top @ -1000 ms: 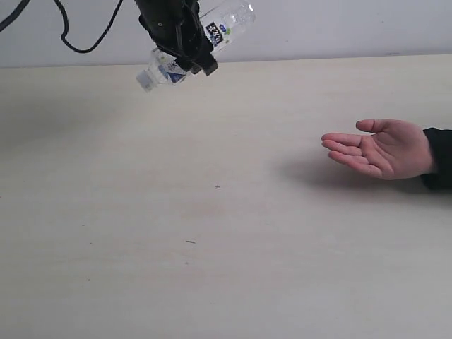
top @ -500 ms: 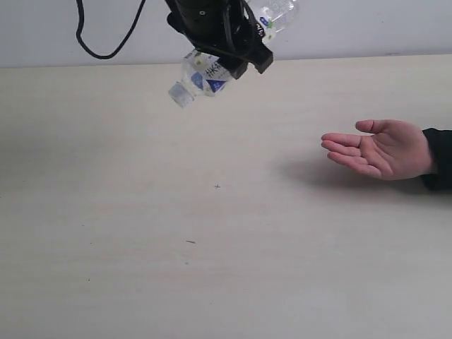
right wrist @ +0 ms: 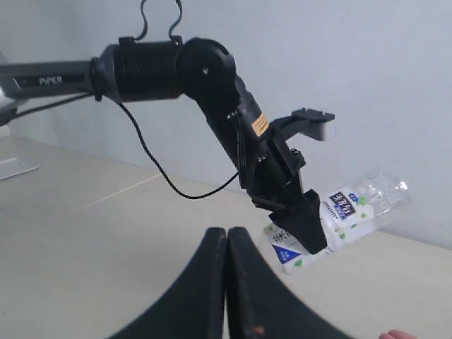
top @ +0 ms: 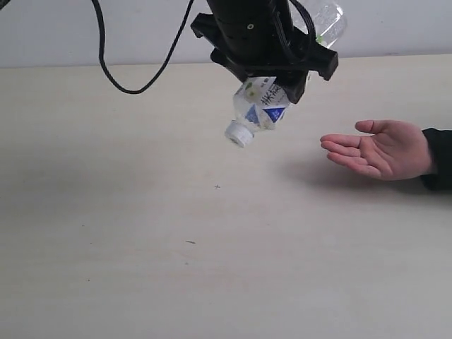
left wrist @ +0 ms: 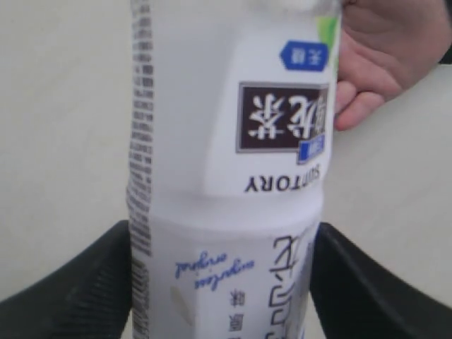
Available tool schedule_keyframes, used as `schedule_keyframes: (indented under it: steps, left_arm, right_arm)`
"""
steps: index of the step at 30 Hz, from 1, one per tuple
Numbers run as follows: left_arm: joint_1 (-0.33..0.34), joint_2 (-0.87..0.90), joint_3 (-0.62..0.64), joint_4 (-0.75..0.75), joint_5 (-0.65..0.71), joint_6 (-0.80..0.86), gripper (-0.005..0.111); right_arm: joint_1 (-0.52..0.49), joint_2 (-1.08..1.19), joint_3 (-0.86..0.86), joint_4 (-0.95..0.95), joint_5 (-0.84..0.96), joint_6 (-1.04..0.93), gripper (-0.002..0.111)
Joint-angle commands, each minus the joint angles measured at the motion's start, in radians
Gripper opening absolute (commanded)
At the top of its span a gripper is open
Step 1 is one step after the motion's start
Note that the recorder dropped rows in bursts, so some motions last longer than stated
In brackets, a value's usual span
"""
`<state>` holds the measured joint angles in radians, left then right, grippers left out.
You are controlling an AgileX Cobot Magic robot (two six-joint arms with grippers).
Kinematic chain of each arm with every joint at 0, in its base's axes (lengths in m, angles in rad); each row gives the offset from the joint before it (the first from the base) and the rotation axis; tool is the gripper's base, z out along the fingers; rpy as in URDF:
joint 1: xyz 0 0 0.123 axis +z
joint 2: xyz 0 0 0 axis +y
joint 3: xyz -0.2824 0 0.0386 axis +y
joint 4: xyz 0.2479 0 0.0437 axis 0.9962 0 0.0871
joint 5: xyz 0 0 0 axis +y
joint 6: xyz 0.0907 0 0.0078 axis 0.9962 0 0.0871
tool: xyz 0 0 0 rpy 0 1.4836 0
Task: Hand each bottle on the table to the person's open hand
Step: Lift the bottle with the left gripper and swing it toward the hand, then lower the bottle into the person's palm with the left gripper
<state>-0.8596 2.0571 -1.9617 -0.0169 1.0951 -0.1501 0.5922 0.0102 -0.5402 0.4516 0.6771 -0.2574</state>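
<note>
A clear bottle [top: 260, 107] with a white label and white cap hangs tilted in the air, cap end down. My left gripper [top: 286, 74] is shut on its middle, just left of the person's open hand [top: 381, 148]. The hand is held palm up above the right side of the table [top: 141, 247]. In the left wrist view the bottle [left wrist: 226, 176] fills the space between the black fingers [left wrist: 85, 289], with the hand [left wrist: 385, 56] just beyond it. My right gripper [right wrist: 227, 240] is shut and empty, and its view takes in the held bottle [right wrist: 353, 208].
A black cable [top: 134, 88] loops down from the left arm [right wrist: 212, 78] over the back of the table. A pale wall stands behind the table's far edge. A few tiny dark specks [top: 217, 186] mark the tabletop.
My left gripper has carried the bottle rightward and a little higher, closer to the hand. The hand has stayed where it was.
</note>
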Motion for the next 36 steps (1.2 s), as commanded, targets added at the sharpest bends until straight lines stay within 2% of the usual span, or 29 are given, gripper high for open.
schedule_keyframes:
  steps: [1,7,8,12,20,26,29,36]
  left_arm:
    - [-0.033,-0.006,-0.001,-0.048,-0.09,-0.128,0.0]
    - [-0.112,0.001,-0.001,-0.102,-0.231,-0.356,0.0]
    - [-0.118,0.013,-0.001,-0.154,-0.271,-0.391,0.0]
    - [-0.119,0.107,-0.001,-0.398,-0.395,-0.396,0.0]
    - [-0.116,0.222,-0.001,-0.496,-0.491,-0.396,0.0]
    - [-0.115,0.285,-0.001,-0.691,-0.544,-0.405,0.0]
    - [-0.114,0.306,-0.001,-0.716,-0.581,-0.403,0.0]
    - [-0.091,0.336,-0.001,-0.719,-0.573,-0.392,0.0]
  right_arm:
    - [0.002,-0.01,0.012,0.019,-0.023,-0.011,0.0]
    - [0.002,-0.01,0.017,-0.004,-0.005,0.001,0.0]
    - [0.002,-0.01,0.017,-0.002,0.02,0.001,0.0]
    - [0.002,-0.01,0.017,-0.002,0.038,-0.003,0.0]
    - [0.002,-0.01,0.017,-0.002,0.038,-0.003,0.0]
    - [0.002,-0.01,0.017,-0.002,0.038,-0.003,0.0]
    - [0.002,-0.01,0.017,-0.002,0.038,-0.003,0.0]
    - [0.002,-0.01,0.017,-0.002,0.038,-0.003,0.0]
